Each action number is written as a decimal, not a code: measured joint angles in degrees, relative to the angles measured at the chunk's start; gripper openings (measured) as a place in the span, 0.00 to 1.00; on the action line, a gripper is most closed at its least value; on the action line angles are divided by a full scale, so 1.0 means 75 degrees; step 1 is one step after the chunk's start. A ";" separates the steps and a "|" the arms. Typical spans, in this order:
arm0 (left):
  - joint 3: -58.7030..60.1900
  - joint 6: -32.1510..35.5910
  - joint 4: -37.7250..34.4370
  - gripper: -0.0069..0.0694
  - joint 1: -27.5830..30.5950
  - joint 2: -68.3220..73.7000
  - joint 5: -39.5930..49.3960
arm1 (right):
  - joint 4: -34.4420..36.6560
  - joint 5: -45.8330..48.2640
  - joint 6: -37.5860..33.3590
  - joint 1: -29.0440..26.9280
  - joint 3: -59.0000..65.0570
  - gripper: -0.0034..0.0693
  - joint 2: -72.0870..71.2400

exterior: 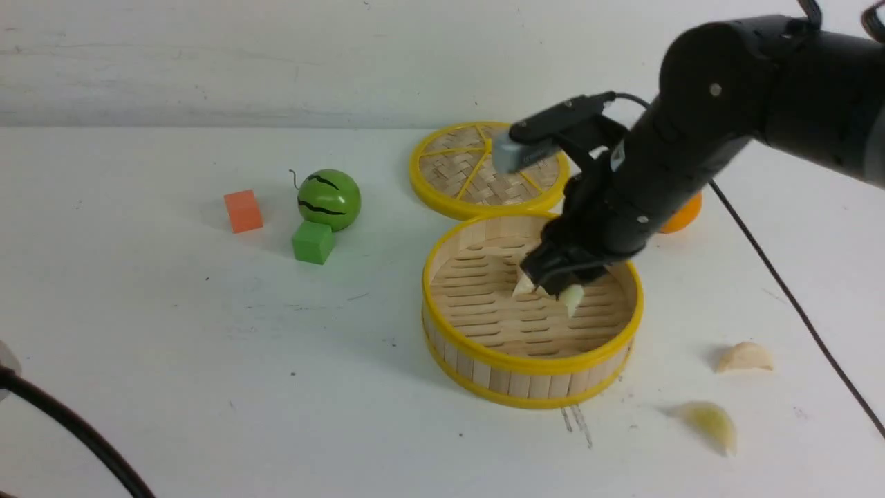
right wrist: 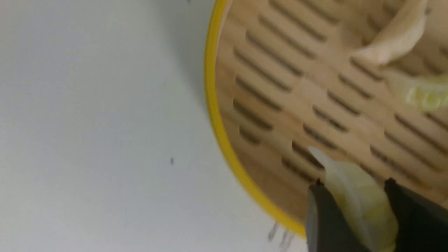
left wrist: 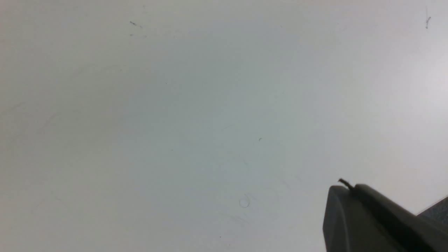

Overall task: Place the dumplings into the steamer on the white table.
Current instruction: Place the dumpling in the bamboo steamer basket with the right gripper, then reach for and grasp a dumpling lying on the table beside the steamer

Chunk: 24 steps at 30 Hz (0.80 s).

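On scuffed white table (exterior: pixel 173 346), bamboo steamer (exterior: pixel 532 364).

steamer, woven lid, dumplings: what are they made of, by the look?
Steamer: pale matte slats, bamboo or wood, with glossy yellow rims, probably plastic. Lid: woven bamboo-like strips, with the same yellow rim. Dumplings: glossy, slightly translucent cream to green, likely moulded plastic or rubber. Whether they are soft or hard can't be told.

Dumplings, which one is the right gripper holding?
The pale yellow-green dumpling pinched between the right gripper's fingers over the steamer floor; the others lie loose, in the steamer or out on the white table.
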 joint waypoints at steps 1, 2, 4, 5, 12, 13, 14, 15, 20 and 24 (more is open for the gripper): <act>0.0000 0.0000 0.0000 0.07 0.0000 0.0000 -0.0014 | 0.0000 -0.0056 0.0180 0.0008 -0.0243 0.34 0.0302; 0.0000 -0.0006 0.0000 0.07 0.0000 0.0000 -0.0024 | 0.0000 -0.0088 0.0253 0.0027 -0.0422 0.34 0.0464; 0.0000 -0.0006 0.0000 0.07 0.0000 0.0000 -0.0031 | 0.0000 -0.0175 0.0411 0.0106 -0.0787 0.34 0.1020; 0.0000 -0.0006 0.0000 0.07 0.0000 0.0000 -0.0031 | 0.0000 -0.0187 0.0441 0.0118 -0.0862 0.34 0.1076; 0.0000 -0.0125 -0.0093 0.08 0.0000 0.0000 0.0005 | -0.0179 -0.0480 0.1007 0.0454 -0.1898 0.34 0.2688; 0.0000 -0.0125 -0.0119 0.08 0.0000 0.0000 0.0026 | -0.0297 -0.0486 0.1185 0.0456 -0.1991 0.34 0.2837; 0.0000 -0.0125 -0.0139 0.08 0.0000 0.0000 0.0046 | -0.0369 -0.0486 0.1313 0.0456 -0.2035 0.34 0.2909; 0.0000 -0.0125 -0.0235 0.08 0.0000 0.0000 0.0103 | -0.0565 -0.0496 0.1594 0.0456 -0.2108 0.38 0.3036; 0.0000 -0.0125 -0.0314 0.08 0.0000 0.0000 0.0265 | -0.0833 -0.0171 0.2034 0.0456 -0.2327 0.58 0.3051; 0.0000 -0.0125 -0.0314 0.09 0.0000 0.0000 0.0272 | -0.0833 0.0814 0.1566 0.0456 -0.2671 0.69 0.2636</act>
